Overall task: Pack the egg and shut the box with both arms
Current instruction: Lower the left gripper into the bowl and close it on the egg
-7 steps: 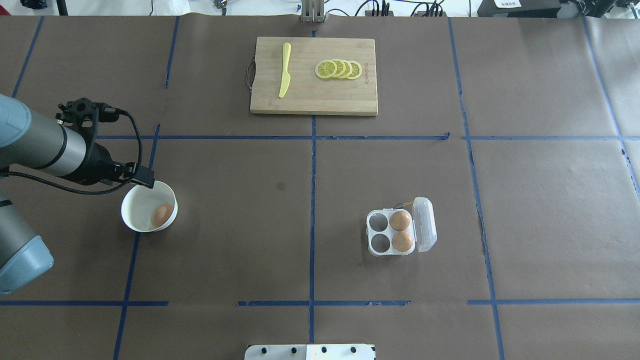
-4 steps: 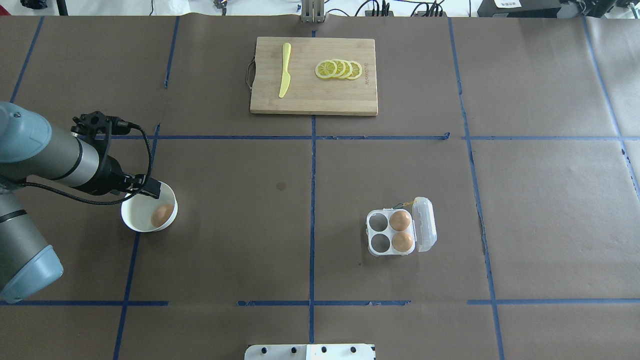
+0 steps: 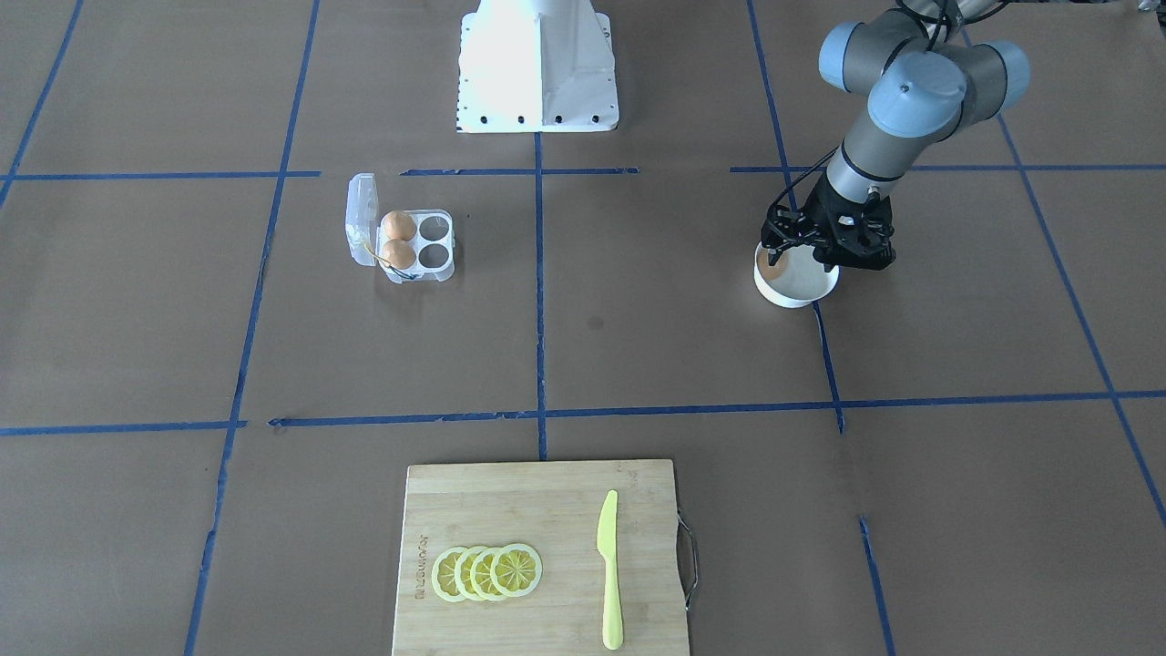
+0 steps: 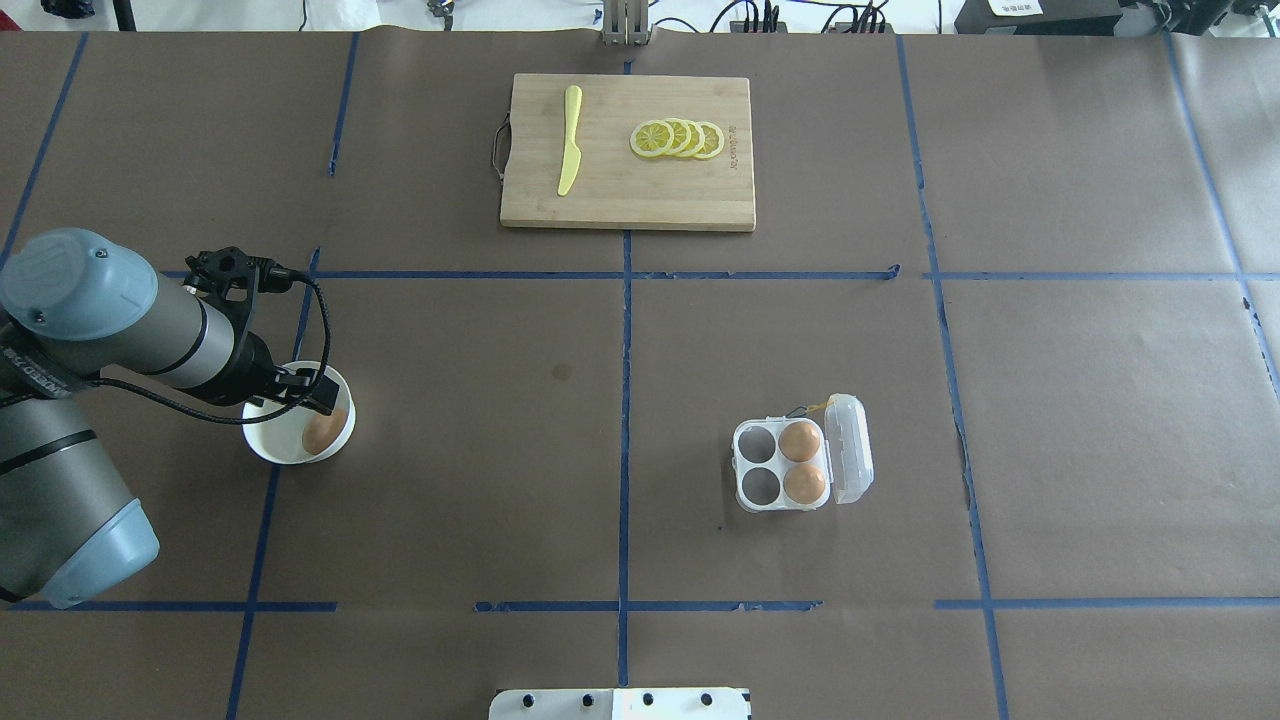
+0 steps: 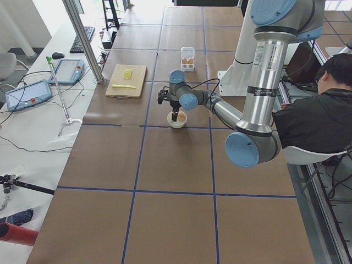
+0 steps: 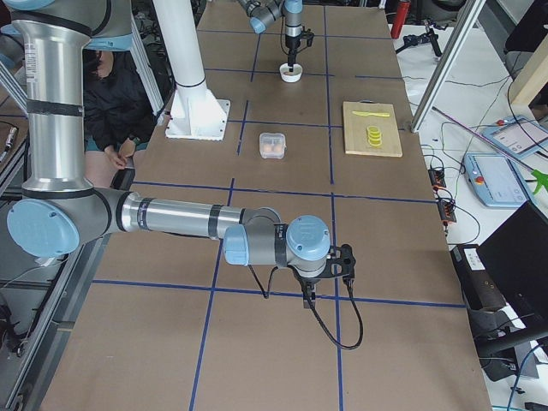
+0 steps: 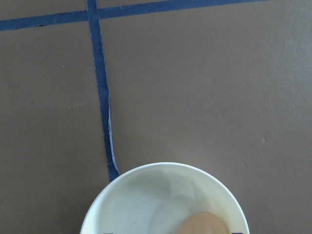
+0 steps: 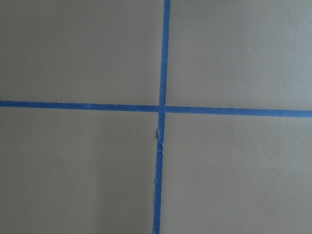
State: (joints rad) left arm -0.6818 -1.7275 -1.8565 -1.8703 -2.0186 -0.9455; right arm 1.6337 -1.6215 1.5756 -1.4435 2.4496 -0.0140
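The egg (image 4: 322, 432) lies in a white bowl (image 4: 268, 442) at the table's left; it also shows in the front-facing view (image 3: 772, 267) and at the bottom of the left wrist view (image 7: 204, 223). My left gripper (image 4: 312, 393) hangs open over the bowl, just above the egg, touching nothing. The clear box (image 4: 851, 448) stands open right of centre, lid folded to the right. It holds two brown eggs (image 4: 801, 441) in its right cells; the left cells are empty. My right gripper (image 6: 308, 295) shows only in the exterior right view, far from the box; I cannot tell its state.
A wooden cutting board (image 4: 630, 195) with a yellow knife (image 4: 569, 140) and lemon slices (image 4: 678, 138) lies at the table's far middle. The white base block (image 3: 537, 64) stands at the robot's side. Blue tape lines cross the brown table cover.
My left arm has swung in from the left, and its gripper has moved right and nearer over the bowl, closer to the egg. The egg and the box have not moved.
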